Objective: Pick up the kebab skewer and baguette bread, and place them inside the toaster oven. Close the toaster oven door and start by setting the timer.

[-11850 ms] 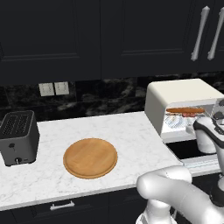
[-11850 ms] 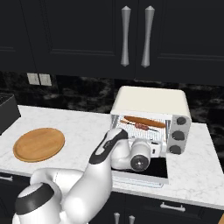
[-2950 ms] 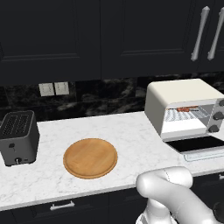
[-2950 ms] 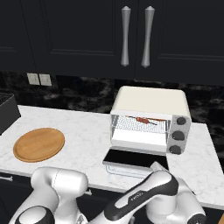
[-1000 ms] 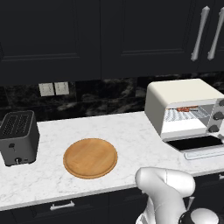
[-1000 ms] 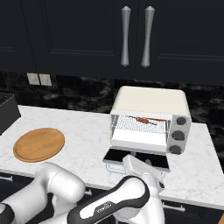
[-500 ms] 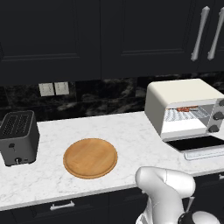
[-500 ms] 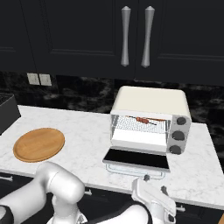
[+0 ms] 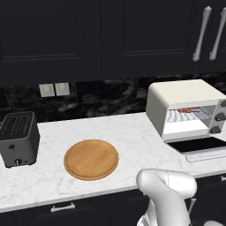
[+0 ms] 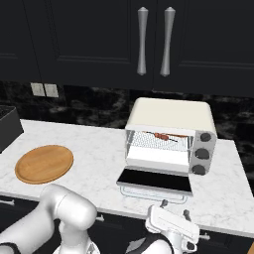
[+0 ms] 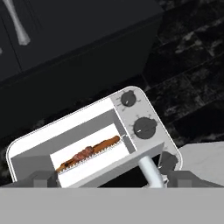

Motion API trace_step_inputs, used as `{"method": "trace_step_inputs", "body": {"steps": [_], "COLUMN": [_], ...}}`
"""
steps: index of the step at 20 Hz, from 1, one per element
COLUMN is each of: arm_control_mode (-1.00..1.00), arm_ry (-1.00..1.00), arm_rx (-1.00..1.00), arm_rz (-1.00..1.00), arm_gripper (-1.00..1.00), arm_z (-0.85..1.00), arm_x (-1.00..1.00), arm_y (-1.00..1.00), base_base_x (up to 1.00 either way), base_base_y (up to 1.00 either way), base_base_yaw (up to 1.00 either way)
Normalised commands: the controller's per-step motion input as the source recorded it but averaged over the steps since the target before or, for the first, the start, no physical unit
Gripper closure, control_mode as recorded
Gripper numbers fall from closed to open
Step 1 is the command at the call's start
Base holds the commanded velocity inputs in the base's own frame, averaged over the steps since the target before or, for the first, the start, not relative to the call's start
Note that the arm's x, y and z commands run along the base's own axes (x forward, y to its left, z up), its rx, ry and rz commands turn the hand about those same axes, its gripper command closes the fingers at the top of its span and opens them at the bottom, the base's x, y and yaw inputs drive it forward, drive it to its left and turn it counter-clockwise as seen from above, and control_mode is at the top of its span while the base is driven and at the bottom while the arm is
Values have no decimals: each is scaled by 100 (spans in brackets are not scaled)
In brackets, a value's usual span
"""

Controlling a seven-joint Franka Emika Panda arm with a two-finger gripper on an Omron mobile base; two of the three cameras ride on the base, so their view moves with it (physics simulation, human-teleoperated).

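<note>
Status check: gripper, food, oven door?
Gripper open, empty, in front of the oven door. Kebab skewer on the cream-white toaster oven rack. Dark glass door down, unobstructed.

The arm (image 9: 170, 190) is glossy white, built of smooth rounded, bulbous segments with dark bands at the joints. Its hand (image 10: 173, 228) is a white blocky housing with small dark studs on top, and two small dark grey fingertips (image 11: 43, 179).
</note>
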Motion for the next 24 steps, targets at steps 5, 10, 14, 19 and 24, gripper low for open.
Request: {"method": "trace_step_inputs", "body": {"steps": [5, 10, 14, 19, 24], "arm_control_mode": [-100, -100, -100, -100, -100], "arm_ry": [5, 5, 0, 2, 0], "arm_rx": [-6, -10, -23, -26, -5], "arm_rz": [-4, -6, -1, 0, 0], "arm_gripper": [-100, -100, -100, -100, -100], "arm_z": [0, -6, -37, -33, 9], "arm_x": [31, 8, 0, 0, 43], "arm_y": [-29, -43, -23, 0, 13], "base_base_x": [0, 0, 0, 0, 0], "base_base_y": [0, 0, 0, 0, 0], "base_base_yaw": [0, 0, 0, 0, 0]}}
